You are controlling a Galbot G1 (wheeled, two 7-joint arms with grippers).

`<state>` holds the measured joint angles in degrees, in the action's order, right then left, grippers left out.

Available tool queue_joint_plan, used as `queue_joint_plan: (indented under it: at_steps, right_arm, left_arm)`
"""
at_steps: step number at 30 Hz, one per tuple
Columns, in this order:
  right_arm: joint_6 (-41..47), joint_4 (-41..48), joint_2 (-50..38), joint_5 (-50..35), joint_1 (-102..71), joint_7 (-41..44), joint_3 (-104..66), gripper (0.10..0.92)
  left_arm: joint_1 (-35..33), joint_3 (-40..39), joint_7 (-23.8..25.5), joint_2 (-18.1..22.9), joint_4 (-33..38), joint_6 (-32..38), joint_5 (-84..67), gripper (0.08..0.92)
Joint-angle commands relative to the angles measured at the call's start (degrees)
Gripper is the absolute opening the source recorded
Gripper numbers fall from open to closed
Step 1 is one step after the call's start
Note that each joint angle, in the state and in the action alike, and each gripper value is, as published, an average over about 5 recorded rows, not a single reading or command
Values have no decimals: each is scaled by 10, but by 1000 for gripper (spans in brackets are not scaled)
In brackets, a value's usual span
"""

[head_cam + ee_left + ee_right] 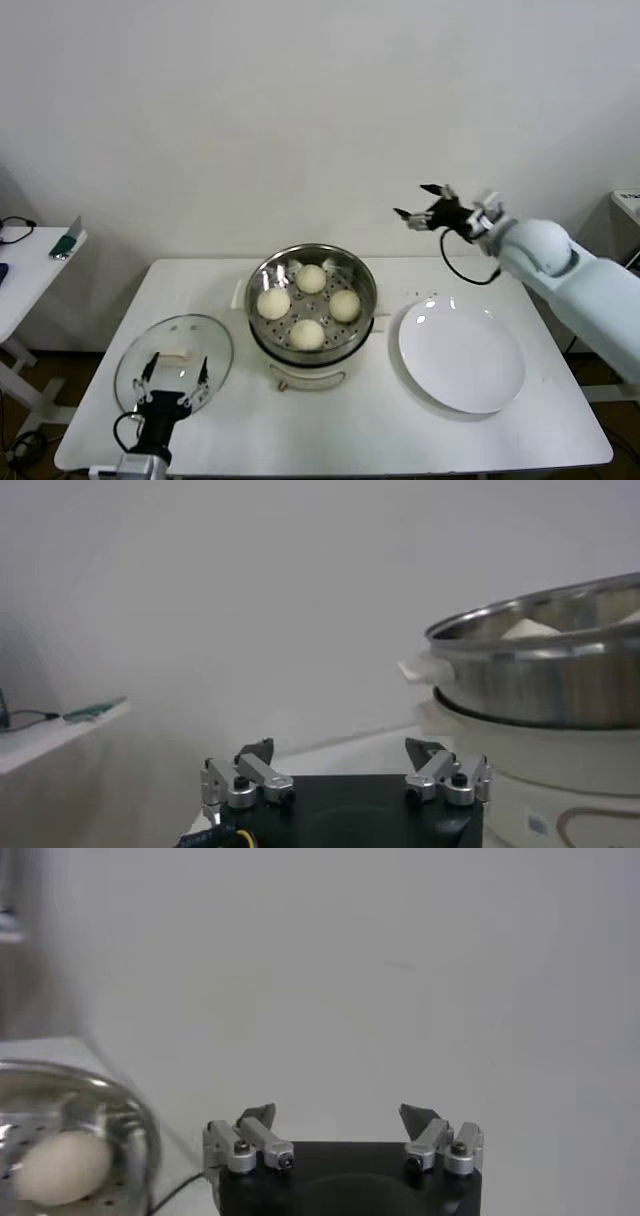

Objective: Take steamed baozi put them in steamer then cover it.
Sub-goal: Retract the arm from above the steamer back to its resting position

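Observation:
Four cream-white baozi (308,304) lie in the shiny steel steamer (262,275) on its white pot base at the table's middle. The steamer also shows in the left wrist view (540,670), and one baozi shows in the right wrist view (62,1166). The clear glass cover (200,333) with a white handle lies flat on the table at the front left. My left gripper (175,374) is open and empty, well above the cover. My right gripper (420,200) is open and empty, raised high to the right of the steamer, above the plate's far side.
A flat white plate (462,357) lies bare to the right of the steamer. A small side table (20,270) with a green object stands at the far left. The white wall is close behind the table.

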<state>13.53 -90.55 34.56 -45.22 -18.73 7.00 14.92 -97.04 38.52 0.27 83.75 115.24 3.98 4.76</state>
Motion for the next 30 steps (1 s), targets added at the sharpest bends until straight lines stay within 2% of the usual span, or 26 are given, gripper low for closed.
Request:
queue_joint_plan:
  at_steps: [1,7,11,15,19,22,30]
  right_arm:
    - [-162,-51,51,99,-579,-50,-487,823]
    - [-254,-51,162,155,-675,-8,-502,823]
    - [-270,-51,211,165,-709,1,-496,823]
    - [-279,-46,243,182,-724,2,-483,823]
    - [-290,-41,264,201,-727,0,-472,823]
    - [-298,-40,275,206,-729,-1,-464,823]
    - [-310,-36,288,207,-727,-5,-460,823]
  left_arm:
    - [18,1,-29,-5,-15,30,68,823]
    - [19,10,-60,-18,-21,39,139,823]
    - [10,23,-137,-39,-10,37,272,823]
    - [-10,47,-221,-62,3,3,510,823]
    - [-28,53,-218,-78,-14,-32,663,823]
    - [-30,46,-210,-82,-55,-43,726,823]
    - [27,28,-228,-57,-172,-50,787,823]
